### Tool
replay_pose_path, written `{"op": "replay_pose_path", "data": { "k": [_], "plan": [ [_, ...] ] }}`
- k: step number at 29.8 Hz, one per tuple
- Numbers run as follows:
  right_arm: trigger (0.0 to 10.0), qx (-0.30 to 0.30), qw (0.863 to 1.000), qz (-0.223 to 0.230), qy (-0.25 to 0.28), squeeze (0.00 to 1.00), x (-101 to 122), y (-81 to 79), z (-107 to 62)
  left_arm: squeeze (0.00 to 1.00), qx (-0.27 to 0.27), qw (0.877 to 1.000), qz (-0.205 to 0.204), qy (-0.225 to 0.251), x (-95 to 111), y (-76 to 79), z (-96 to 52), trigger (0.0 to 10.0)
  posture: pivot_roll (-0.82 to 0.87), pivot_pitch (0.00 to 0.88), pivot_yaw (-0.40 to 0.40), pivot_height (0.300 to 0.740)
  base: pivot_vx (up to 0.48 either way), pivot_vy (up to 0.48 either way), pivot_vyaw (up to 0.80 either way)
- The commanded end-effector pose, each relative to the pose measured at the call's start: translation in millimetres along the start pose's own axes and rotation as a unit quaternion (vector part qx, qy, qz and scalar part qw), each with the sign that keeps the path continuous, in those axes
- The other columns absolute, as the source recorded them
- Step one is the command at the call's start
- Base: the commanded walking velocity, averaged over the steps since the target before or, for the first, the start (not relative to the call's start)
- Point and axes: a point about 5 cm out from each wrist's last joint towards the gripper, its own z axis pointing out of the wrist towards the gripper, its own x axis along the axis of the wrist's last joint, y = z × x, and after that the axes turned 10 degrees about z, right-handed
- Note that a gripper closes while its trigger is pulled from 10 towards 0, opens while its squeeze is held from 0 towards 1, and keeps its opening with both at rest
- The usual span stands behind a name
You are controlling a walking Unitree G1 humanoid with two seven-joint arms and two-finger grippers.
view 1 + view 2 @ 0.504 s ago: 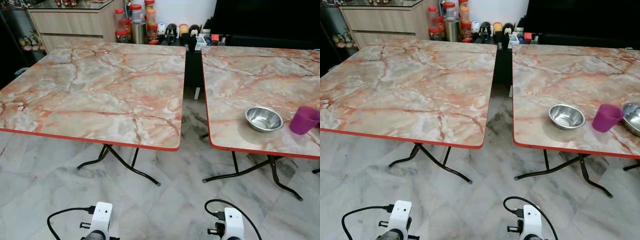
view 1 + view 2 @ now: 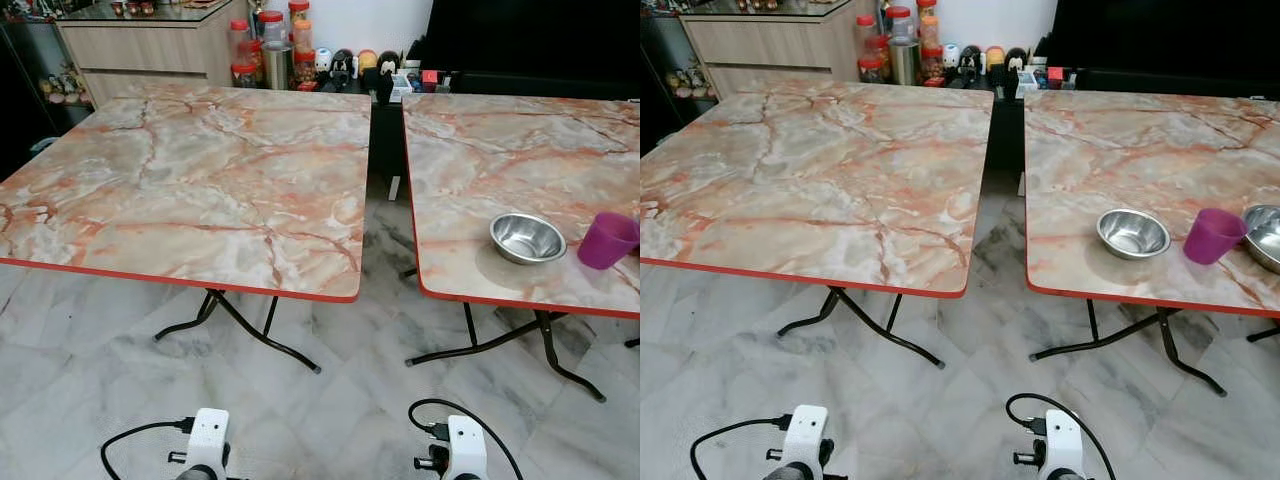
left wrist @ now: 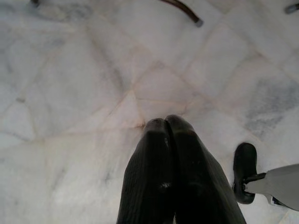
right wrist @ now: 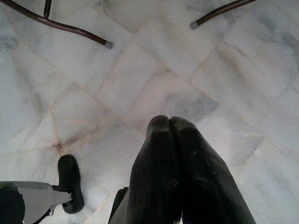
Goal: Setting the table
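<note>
Well ahead of both hanging grippers, the two marble-patterned folding tables [image 2: 200,180] are sitting just as they did half a second back; nothing is shifting. The shiny steel bowl [image 2: 527,237] and purple plastic cup [image 2: 607,239] are waiting forward-right, untouched. Left gripper [image 3: 166,122] and right gripper [image 4: 169,122] are hanging pinched closed, empty, over pale floor tiles [image 4: 140,79].

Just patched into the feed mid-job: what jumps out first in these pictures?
Two marble-patterned folding tables with red edges stand side by side with a gap between: the left table is bare, while the right table carries a steel bowl and a purple cup near its front edge, with a second bowl further right. Both arms hang low over the marble floor, the left gripper and right gripper shut and holding nothing.
</note>
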Motion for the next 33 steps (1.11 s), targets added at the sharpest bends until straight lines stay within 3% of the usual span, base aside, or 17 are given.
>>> {"op": "replay_pose_path", "data": {
  "k": [1, 7, 15, 18, 24, 33],
  "plan": [
    [10.0, -0.004, 1.000, 0.006, 0.003, 0.00, -0.8, 2.3, -0.8, 0.00, -0.002, 1.000, -0.012, -0.009, -0.4, -1.2, 0.6, 10.0, -0.04, 0.000, -0.018, 0.740, 0.000, 0.000, 0.00],
    [10.0, -0.006, 1.000, 0.011, 0.004, 0.00, 0.1, 2.8, -0.6, 0.00, 0.009, 1.000, -0.017, -0.008, 1.6, -4.3, 1.2, 10.0, -0.04, 0.000, -0.017, 0.740, 0.000, 0.000, 0.00],
    [10.0, -0.006, 1.000, 0.014, 0.002, 0.00, -1.5, 1.6, -0.7, 0.00, 0.020, 0.999, 0.040, -0.018, 0.0, -7.2, 0.9, 10.0, -0.04, 0.000, -0.019, 0.740, 0.000, 0.000, 0.00],
    [10.0, -0.006, 1.000, 0.014, 0.002, 0.00, -1.4, 1.5, -0.6, 0.00, 0.004, 1.000, 0.018, -0.023, -1.9, -3.5, 0.8, 10.0, -0.04, 0.000, -0.018, 0.740, 0.000, 0.000, 0.00],
    [10.0, -0.009, 1.000, 0.016, 0.009, 0.00, 3.0, 3.2, -0.2, 0.00, 0.012, 0.999, 0.024, -0.023, -1.5, -2.1, 0.9, 10.0, -0.04, 0.000, -0.026, 0.740, 0.000, 0.000, 0.00],
    [10.0, -0.016, 1.000, 0.021, 0.012, 0.00, 4.7, 5.8, -0.2, 0.00, 0.020, 0.999, 0.014, -0.030, -7.8, -2.9, -1.1, 10.0, -0.04, 0.016, -0.032, 0.740, 0.000, -0.427, 0.00]
  ]
}}
